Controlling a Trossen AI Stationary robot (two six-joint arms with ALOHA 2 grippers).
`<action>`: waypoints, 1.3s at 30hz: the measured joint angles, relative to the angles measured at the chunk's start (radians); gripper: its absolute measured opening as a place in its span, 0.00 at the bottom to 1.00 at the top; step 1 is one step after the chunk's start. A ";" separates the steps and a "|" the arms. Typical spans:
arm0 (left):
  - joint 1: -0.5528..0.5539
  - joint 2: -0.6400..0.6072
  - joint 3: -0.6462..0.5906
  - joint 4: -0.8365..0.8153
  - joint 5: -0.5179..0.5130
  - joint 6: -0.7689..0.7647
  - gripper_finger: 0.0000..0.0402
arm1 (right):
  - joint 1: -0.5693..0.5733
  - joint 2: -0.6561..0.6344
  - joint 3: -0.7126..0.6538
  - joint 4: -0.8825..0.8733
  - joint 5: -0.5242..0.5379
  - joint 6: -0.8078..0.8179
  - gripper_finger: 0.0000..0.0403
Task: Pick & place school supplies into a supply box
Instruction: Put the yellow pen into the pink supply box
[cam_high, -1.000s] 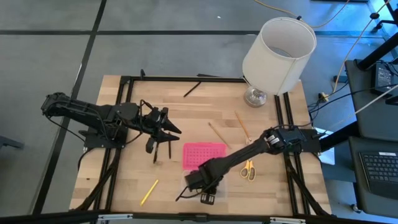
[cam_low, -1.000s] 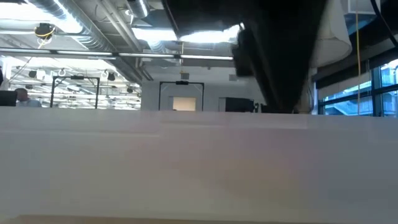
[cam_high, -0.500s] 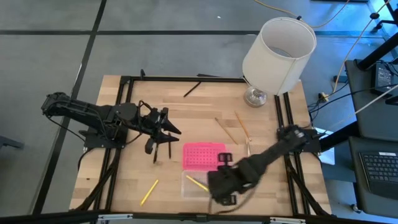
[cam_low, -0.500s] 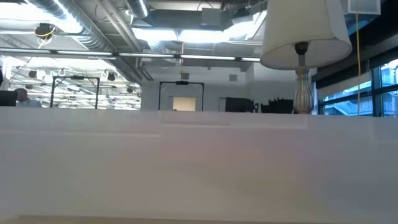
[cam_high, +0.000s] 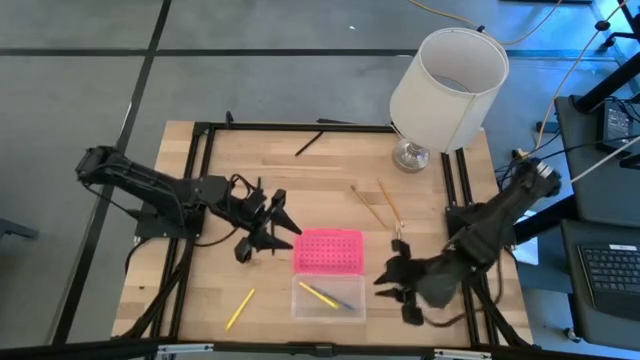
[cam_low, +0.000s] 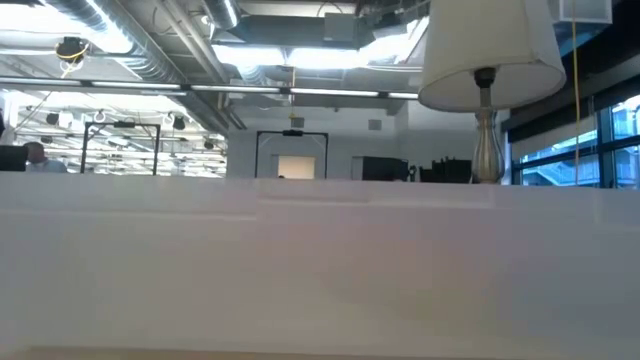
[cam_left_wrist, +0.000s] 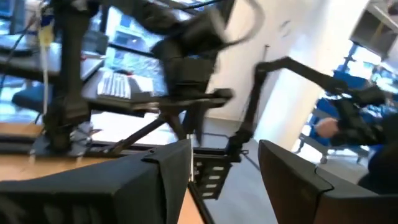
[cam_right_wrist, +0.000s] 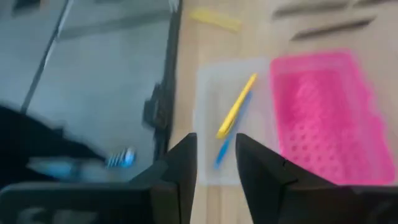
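The supply box lies open near the table's near edge: its pink lid (cam_high: 328, 250) (cam_right_wrist: 323, 118) is flat beside the clear base (cam_high: 328, 297) (cam_right_wrist: 214, 93). A yellow pencil (cam_high: 318, 294) (cam_right_wrist: 236, 115) and a blue pen (cam_high: 345, 303) (cam_right_wrist: 222, 152) lie in the base. My left gripper (cam_high: 288, 222) (cam_left_wrist: 224, 186) hovers left of the lid, pointing level, open with nothing between its fingers. My right gripper (cam_high: 392, 285) (cam_right_wrist: 214, 165) hangs right of the base, its fingers a narrow gap apart with nothing between them.
Loose on the table lie a yellow pencil (cam_high: 240, 308) at the near left, two wooden pencils (cam_high: 380, 205) right of centre, and a black pen (cam_high: 308, 143) at the far edge. A white-shaded lamp (cam_high: 450, 85) (cam_low: 487, 60) stands at the far right corner.
My right gripper has risen from over the clear base and swung toward the table's right edge, turning as it went; the yellow pencil and blue pen stay in the base. My left gripper has shifted slightly toward the pink lid.
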 joint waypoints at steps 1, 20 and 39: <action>-0.013 0.008 0.015 -0.003 -0.004 0.018 0.45 | 0.017 -0.035 -0.051 0.051 0.038 -0.001 0.29; -0.464 0.405 0.723 -1.289 -0.591 -0.324 0.43 | 0.099 -0.418 -0.558 0.397 0.271 0.126 0.29; -0.581 0.760 0.750 -1.678 -0.123 -1.542 0.42 | 0.010 -0.434 -0.558 0.387 0.138 0.021 0.29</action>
